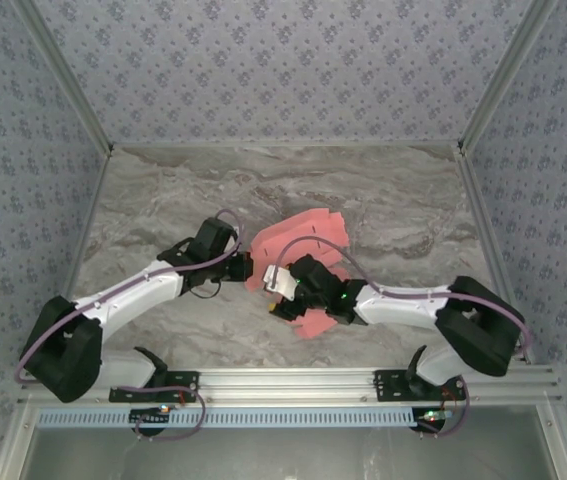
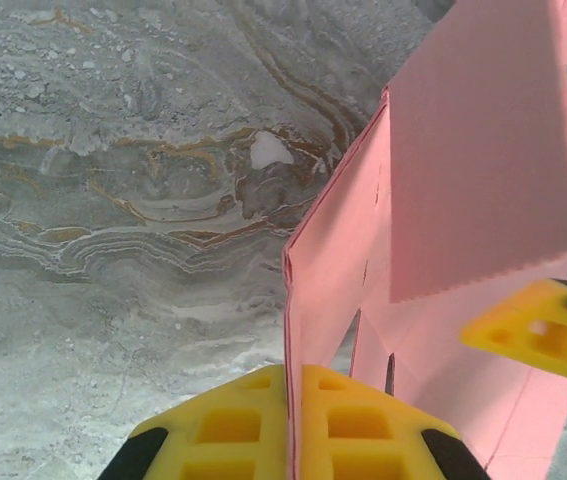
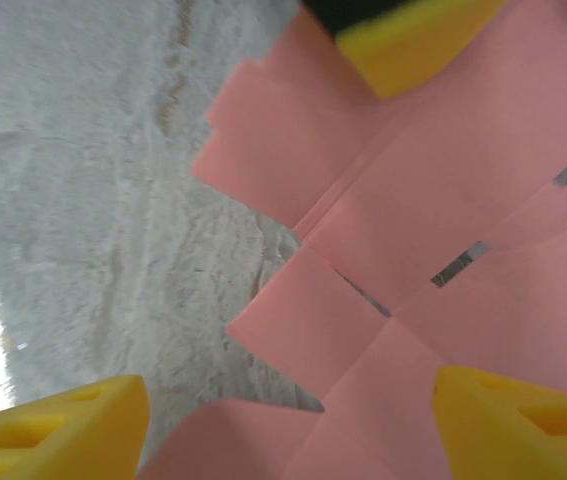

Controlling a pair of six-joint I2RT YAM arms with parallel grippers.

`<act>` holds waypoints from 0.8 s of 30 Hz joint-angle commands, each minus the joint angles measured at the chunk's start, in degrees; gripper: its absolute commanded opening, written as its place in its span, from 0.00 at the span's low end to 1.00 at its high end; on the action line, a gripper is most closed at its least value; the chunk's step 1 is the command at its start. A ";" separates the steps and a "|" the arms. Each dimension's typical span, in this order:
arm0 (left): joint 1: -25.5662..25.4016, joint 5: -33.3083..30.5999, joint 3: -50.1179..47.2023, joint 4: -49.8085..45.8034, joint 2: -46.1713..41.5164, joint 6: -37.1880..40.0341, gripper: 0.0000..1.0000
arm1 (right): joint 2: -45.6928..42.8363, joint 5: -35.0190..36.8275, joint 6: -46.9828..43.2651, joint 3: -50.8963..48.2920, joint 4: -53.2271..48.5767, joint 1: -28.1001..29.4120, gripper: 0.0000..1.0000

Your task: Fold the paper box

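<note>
So you're working mid-table right now. The paper box (image 1: 298, 238) is lying partly folded on the marble table (image 1: 153, 200), sitting between your two arms. Your left gripper (image 2: 290, 378) is pinching its fingers together on an upright wall of the pink card, right at its edge. Your right gripper (image 3: 288, 425) is hovering over the flat flaps with its fingers (image 3: 63, 430) spread wide apart — the card's just lying below the gap, and I can't tell if they're touching it.
</note>
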 commanded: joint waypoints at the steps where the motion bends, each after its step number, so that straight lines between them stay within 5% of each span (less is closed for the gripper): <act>1: 0.23 1.35 0.88 0.45 -2.06 -0.61 0.00 | 4.77 8.21 5.81 3.39 5.25 1.68 0.79; 7: 0.23 1.09 -0.83 0.41 -2.95 -0.14 0.00 | 7.97 15.16 18.60 3.74 7.53 -0.60 0.75; 16: 0.30 -1.33 -2.51 0.35 -3.06 1.35 0.00 | 6.08 -6.94 33.20 0.14 7.33 -10.19 0.52; 24: 0.28 -1.95 -4.24 2.26 -3.13 1.70 0.00 | 7.64 -9.10 40.74 0.82 3.10 -14.60 0.47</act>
